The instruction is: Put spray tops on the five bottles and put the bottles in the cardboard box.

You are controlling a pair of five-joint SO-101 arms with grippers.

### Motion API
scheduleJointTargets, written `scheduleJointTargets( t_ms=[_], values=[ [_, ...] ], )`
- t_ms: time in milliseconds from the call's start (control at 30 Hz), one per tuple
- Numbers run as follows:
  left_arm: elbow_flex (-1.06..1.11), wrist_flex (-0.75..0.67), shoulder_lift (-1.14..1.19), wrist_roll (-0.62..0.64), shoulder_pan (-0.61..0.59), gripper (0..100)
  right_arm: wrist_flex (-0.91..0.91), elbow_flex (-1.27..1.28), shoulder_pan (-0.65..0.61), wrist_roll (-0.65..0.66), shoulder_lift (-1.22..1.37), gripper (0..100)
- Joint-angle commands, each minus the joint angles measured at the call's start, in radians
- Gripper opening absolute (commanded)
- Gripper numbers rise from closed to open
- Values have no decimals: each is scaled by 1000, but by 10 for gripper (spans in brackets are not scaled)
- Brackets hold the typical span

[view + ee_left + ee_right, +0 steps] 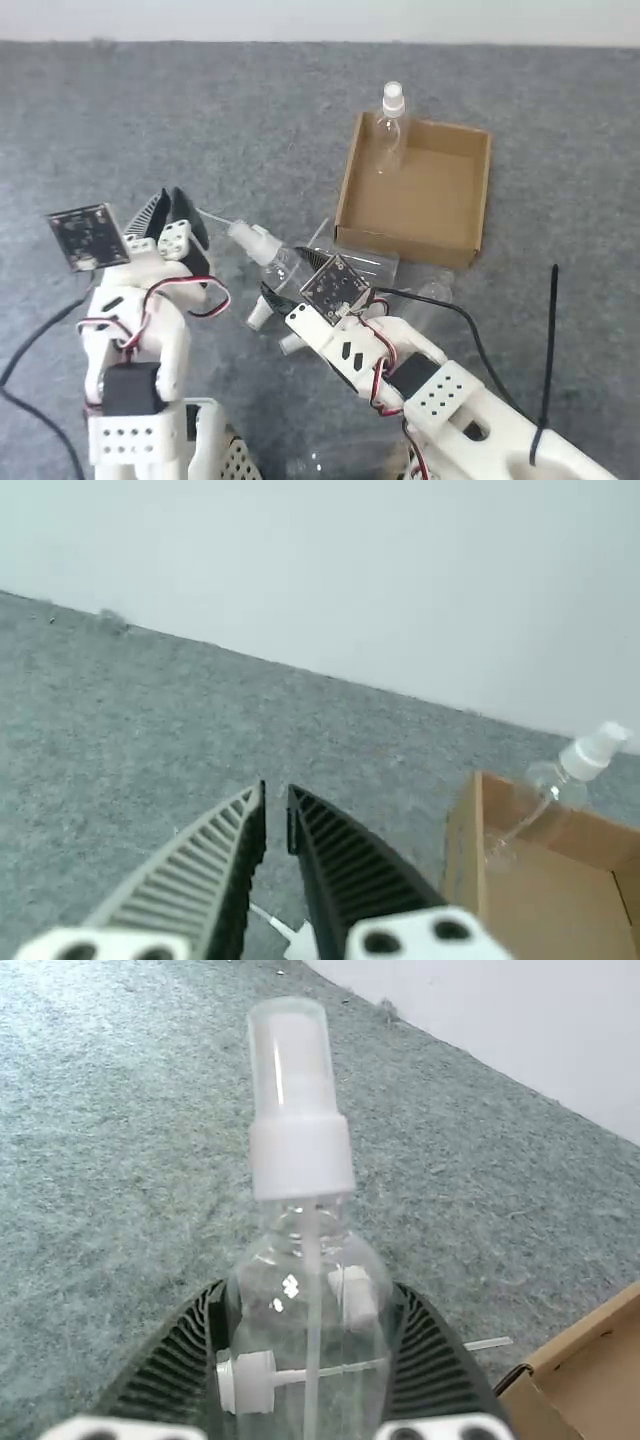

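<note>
Two arms logged | left gripper point(276, 790): jaws nearly pressed together, empty, toward carpet point(200, 120) left edge | right gripper point(310, 1305): pinching capped bottle point(305, 1250), mid-carpet, near box point(345, 195) front-left corner | second bottle point(390, 130): capped, upright, box's far-left corner

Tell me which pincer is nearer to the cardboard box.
Right. The right pincer, shut on a spray bottle, sits just off the cardboard box's front corner; the left pincer is farther off, beyond that bottle.

Left gripper point(276, 790) pointing across grey carpet point(150, 710) toward a pale wall point(350, 570), its ribbed black jaws nearly meeting, cardboard box point(520, 880) sitting at its two o'clock, clear bottle point(545, 780) wearing a white spray top point(598, 748) standing inside.
</note>
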Motion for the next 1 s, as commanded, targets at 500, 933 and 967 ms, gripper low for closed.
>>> scheduleJointTargets(
  t_ms=[500, 933, 967],
  values=[
    [38, -17, -6, -89, 226, 12, -24, -9, 10, -9, -12, 6],
    [45, 11, -14, -104, 347, 12, -22, -9, 12, -9, -12, 6],
    [45, 11, -14, -117, 348, 12, -22, -9, 12, -9, -12, 6]
  ],
)
